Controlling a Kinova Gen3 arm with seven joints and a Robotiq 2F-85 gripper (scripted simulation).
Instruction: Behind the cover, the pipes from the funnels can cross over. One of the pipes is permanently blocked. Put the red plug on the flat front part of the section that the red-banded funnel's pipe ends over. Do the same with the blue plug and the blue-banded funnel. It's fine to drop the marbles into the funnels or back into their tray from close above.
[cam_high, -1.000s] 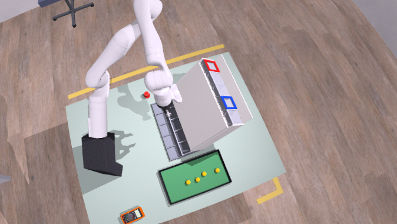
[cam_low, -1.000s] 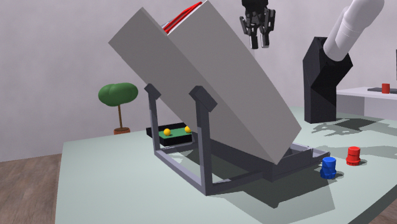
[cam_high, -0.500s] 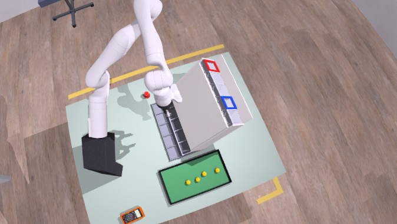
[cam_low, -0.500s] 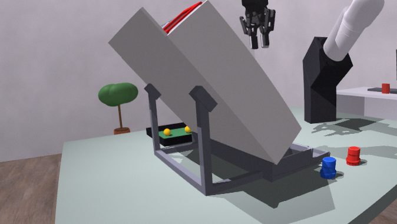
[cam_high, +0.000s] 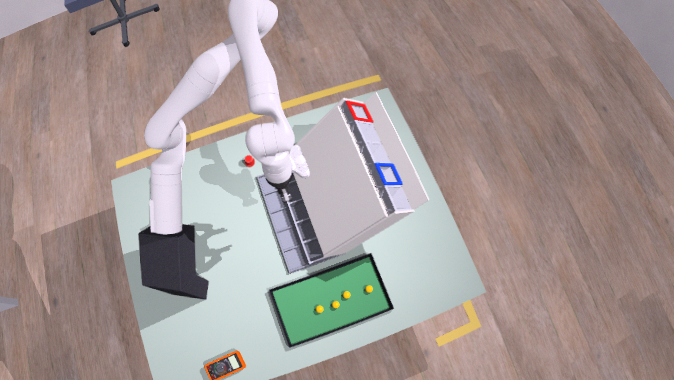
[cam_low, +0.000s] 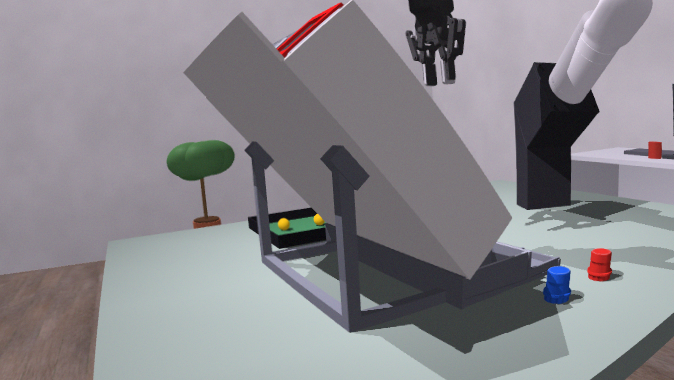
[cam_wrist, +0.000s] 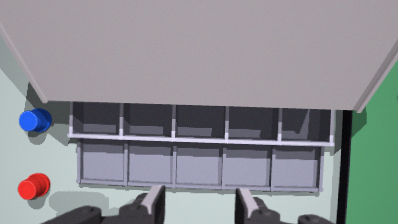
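Presently hovering above the flat front sections, with the gripper partly open and empty. Right beside it, the sloping cover. Below and off to one side, upright on the table, the red plug and the blue plug. Below and off to the opposite side, four yellow marbles in the green tray.

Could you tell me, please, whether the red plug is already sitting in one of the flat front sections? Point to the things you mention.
No, the red plug (cam_high: 249, 161) (cam_low: 600, 265) (cam_wrist: 33, 186) stands on the table top (cam_high: 215, 280) (cam_low: 200, 310) (cam_wrist: 15, 150), beside the sections.
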